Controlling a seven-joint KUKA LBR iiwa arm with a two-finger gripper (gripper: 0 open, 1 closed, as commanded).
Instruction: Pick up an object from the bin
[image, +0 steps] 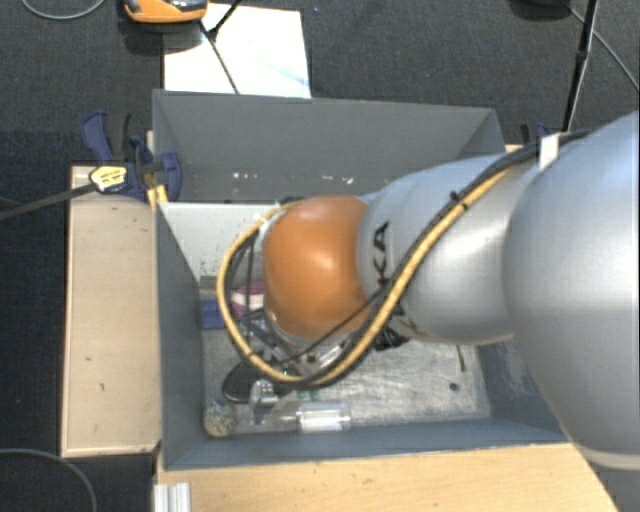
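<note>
Low at the front left of the grey metal bin, the hand sits under the arm's orange cover; how far it is open cannot be told. Nearest it lie a dark oval object and a clear plastic tube; "KA" reads on the silver arm.

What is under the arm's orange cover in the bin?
Peeking out around the orange cover: a clear plastic piece and a dark rounded thing on the bin floor, something pink at its left. What lies directly beneath is covered.
</note>
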